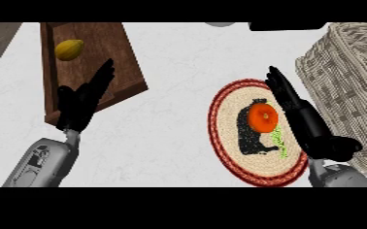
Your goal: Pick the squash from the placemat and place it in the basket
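no readable text, labels, brands, numbers or signs anywhere on the counter

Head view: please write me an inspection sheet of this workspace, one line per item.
Surface: pale counter, a wooden board at left.
Job's things: orange squash on the round placemat; wicker basket at right.
Clutter: yellow lemon on the board.
Hands: left hand open over the board; right hand open beside the squash, not holding it.
Cables: nothing seen.
Surroundings: a grey thing and a dark thing, cut off at the far edge.
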Available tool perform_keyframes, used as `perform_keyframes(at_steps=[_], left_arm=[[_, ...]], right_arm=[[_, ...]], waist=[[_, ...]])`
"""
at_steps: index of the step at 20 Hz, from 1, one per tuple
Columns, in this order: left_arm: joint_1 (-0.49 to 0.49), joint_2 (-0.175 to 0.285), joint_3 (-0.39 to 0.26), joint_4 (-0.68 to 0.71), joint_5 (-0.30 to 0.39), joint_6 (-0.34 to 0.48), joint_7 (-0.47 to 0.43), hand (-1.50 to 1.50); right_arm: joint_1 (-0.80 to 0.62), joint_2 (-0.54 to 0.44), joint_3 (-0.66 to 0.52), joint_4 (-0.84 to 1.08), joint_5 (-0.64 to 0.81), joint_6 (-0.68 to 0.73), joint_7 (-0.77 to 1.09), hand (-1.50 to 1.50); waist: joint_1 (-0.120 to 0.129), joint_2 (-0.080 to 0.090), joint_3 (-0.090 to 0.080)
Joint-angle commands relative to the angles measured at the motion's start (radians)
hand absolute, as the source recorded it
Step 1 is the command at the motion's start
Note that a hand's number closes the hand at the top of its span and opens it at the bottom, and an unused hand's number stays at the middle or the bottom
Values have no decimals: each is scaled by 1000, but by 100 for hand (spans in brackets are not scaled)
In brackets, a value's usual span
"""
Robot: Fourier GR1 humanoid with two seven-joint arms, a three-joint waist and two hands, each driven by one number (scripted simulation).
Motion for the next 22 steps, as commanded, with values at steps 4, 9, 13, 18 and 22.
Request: perform_keyframes(at_steps=[4, 9, 13, 18, 22], left_arm=[[80, -30, 104, -74, 3, 111, -108, 0], [160, -105, 101, -212, 27, 171, -121, 0], [190, -133, 73, -203, 0, 181, -160, 0], [210, -122, 82, -210, -2, 187, -153, 0], [219, -107, 94, -224, 0, 190, -140, 0]], right_arm=[[118, -10, -186, -115, 4, -181, 4, 150], [140, 71, 94, -220, 337, -305, -30, 150], [58, 246, 146, -117, 578, -600, 196, -150], [115, 151, 45, -57, 852, -668, 459, -150], [94, 51, -44, -71, 1005, -536, 693, -150]], waist=[[14, -27, -5], [47, -26, -6], [51, -23, -8], [10, -31, -17], [2, -33, -23]])
